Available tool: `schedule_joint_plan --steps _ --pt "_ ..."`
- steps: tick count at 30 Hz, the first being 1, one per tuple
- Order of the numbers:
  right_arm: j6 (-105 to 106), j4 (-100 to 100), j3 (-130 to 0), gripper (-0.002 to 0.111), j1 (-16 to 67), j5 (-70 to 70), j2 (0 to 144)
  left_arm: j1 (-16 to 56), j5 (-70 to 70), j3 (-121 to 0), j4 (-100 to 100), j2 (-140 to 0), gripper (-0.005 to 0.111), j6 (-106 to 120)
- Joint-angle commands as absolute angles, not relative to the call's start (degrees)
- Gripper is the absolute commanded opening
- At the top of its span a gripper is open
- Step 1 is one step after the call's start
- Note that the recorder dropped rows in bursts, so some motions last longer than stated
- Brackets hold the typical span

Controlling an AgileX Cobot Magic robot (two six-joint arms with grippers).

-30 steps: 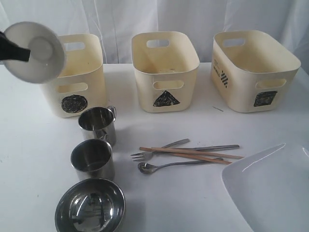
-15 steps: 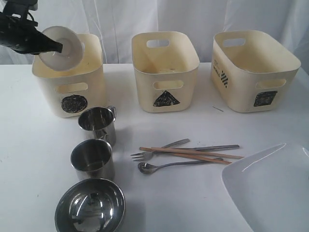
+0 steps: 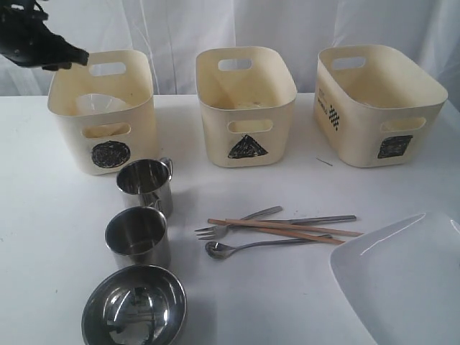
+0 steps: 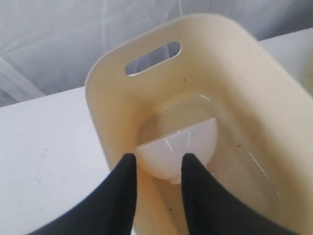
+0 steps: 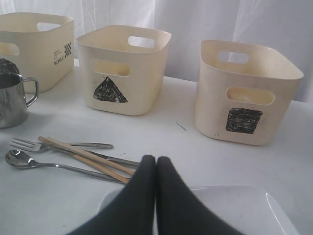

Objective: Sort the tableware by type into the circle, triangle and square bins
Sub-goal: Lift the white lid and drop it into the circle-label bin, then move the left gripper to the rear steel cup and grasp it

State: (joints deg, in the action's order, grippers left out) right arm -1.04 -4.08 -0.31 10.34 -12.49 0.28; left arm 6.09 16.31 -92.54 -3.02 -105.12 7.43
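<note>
The dish has dropped from the left hand, now spread, into the far-left circle bin, side-labelled "WORLD"; the right hand is pressed together.

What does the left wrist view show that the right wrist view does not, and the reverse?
Only the left wrist view: the small white dish lying inside the circle bin, beyond the open left gripper. Only the right wrist view: the triangle bin, the square bin, a steel mug, fork, spoon, chopsticks, the white plate and the shut right gripper. Both: the circle bin and the white table.
</note>
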Motion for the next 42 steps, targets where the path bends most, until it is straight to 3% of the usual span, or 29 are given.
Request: schedule_joint_plan --steps 1,11,19,22,28,42 --pt "-1.3 -4.4 0.0 0.000 9.7 -12.6 0.0 7.2 21.7 -88.7 -3.3 -95.3 0.038 6.8" --pt "-1.3 -4.4 0.0 0.000 9.7 -12.6 0.0 14.0 28.0 -66.2 -7.2 -73.7 0.038 5.7" --pt "-1.3 -4.4 0.0 0.000 9.7 -12.6 0.0 23.6 26.1 -46.3 -13.5 -67.3 0.038 4.5" --pt "-1.3 -4.4 0.0 0.000 9.7 -12.6 0.0 23.5 20.0 -45.7 -13.2 -67.4 0.041 4.9" --pt "-1.4 -4.4 0.0 0.000 9.7 -12.4 0.0 22.3 9.0 -46.7 -17.0 -73.5 0.070 5.6" --pt "-1.4 -4.4 0.0 0.000 9.7 -12.5 0.0 22.3 6.4 -54.7 -20.6 -90.2 0.071 5.6"
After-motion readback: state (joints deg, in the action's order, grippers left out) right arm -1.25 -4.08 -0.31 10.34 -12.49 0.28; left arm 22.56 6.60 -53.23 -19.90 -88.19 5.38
